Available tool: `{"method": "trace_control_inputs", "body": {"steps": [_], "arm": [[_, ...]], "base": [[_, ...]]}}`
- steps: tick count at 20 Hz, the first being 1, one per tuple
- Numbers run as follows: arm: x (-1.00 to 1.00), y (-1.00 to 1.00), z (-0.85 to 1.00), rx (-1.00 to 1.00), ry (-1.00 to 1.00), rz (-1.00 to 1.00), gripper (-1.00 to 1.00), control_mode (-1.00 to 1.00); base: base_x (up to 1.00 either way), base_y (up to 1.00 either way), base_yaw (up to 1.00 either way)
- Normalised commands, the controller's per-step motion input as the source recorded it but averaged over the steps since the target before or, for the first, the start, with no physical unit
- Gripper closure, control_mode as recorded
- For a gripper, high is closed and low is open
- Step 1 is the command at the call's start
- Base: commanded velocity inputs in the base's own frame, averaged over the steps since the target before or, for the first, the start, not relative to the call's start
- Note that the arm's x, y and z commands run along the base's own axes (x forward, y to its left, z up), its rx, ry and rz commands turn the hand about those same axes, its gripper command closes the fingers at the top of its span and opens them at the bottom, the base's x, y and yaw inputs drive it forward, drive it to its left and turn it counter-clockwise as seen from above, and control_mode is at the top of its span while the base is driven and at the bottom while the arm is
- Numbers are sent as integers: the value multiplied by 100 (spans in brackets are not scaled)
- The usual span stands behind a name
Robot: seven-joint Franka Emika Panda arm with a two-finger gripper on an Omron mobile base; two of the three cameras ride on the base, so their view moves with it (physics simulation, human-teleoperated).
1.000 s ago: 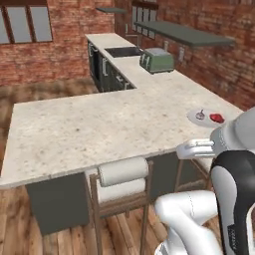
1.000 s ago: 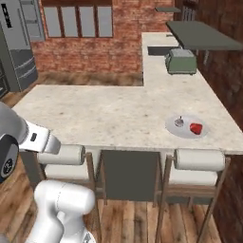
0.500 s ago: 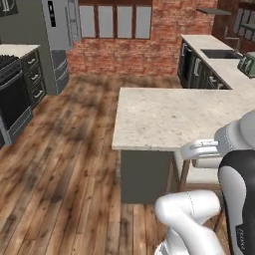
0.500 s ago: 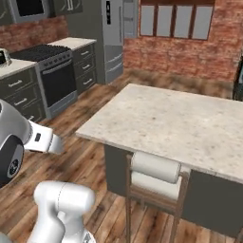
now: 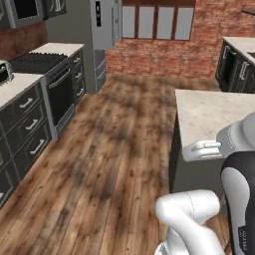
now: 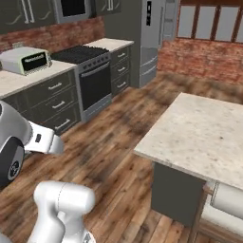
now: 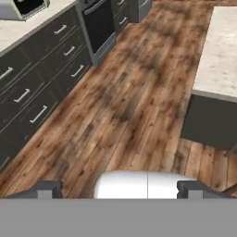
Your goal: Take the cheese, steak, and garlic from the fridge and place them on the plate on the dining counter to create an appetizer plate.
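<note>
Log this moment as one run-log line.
phase: heading to fridge | gripper: open, empty | fridge: one door open | counter: right

glossy white arm (image 5: 191,211), dark grey joints.

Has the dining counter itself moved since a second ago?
No. The dining counter stays put against the wood floor and brick wall; the whole view swung left toward the fridge, so the base turned.

Fridge (image 5: 102,30): top cut off by the frame, far door open, contents hidden; dining surface (image 6: 209,137): far end cropped.
</note>
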Motion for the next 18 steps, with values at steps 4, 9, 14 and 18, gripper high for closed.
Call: {"method": "trace_control_inputs", "body": {"steps": [4, 9, 14, 18], "arm": [[0, 0, 0, 0, 0, 0, -100, 100], [0, 0, 0, 0, 0, 0, -100, 100], [0, 0, 0, 0, 0, 0, -100, 100], [0, 0, 0, 0, 0, 0, -100, 100]], "base": [[94, 100, -31], [100, 100, -56], [100, 100, -60], [100, 100, -50]]}}
